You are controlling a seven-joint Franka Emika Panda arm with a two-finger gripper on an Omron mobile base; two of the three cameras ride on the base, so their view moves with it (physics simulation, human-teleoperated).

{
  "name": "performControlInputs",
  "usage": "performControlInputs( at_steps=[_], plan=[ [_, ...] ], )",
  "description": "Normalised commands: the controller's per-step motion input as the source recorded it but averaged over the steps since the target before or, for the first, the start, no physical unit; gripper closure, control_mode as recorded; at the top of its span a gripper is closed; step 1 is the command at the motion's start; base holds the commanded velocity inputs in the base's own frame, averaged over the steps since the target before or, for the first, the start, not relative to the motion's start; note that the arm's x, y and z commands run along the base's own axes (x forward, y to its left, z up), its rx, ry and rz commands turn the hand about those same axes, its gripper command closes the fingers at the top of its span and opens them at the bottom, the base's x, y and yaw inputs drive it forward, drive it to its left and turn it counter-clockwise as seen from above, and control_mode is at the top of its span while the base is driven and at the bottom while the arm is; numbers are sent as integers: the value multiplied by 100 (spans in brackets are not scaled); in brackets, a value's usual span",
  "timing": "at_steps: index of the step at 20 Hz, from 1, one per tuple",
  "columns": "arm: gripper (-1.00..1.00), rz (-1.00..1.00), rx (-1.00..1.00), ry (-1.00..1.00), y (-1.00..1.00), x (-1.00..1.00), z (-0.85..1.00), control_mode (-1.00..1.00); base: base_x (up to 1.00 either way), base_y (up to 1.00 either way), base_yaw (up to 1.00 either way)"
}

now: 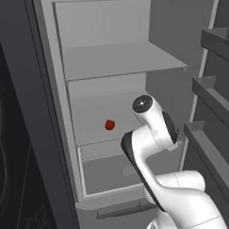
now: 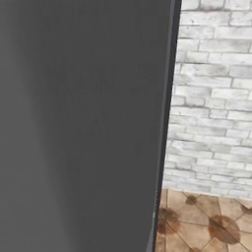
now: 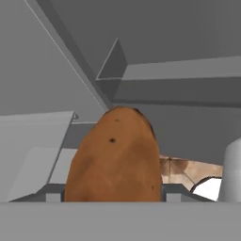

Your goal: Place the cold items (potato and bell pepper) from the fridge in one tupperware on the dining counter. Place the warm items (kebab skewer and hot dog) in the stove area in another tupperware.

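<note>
The fridge (image 1: 109,64) stands open in the left base view, pale shelves running from ten to two o'clock, a wide drawer (image 1: 109,171) below; the white arm (image 1: 158,147) rises from five o'clock and bends in front of the drawer's right end. On the middle shelf, at about nine o'clock from the arm's upper joint, sits the bell pepper (image 1: 110,125) — small, red, well apart from the arm. In the hand view the potato (image 3: 115,157) sits between the two finger tips of the gripper (image 3: 113,194), long axis pointing toward twelve o'clock, straight out along the fingers; the gripper is closed on the potato — judging by both tips flanking its base. The potato looks lifted; carrying it out to the tray comes next.
</note>
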Motion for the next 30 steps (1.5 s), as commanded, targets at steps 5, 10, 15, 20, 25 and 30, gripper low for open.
performControlInputs(
  at_steps=[5,10,15,20,25,30],
  plan=[
    [100,0,0,0,0,0,0,100,-26,12,-3],
    [100,0,0,0,0,0,0,100,-24,24,0],
    [100,0,0,0,0,0,0,100,-24,62,2],
    [100,0,0,0,0,0,0,100,-50,8,7],
    [100,0,0,0,0,0,0,100,-96,-37,0],
    [100,0,0,0,0,0,0,100,-90,-7,0]
  ],
)
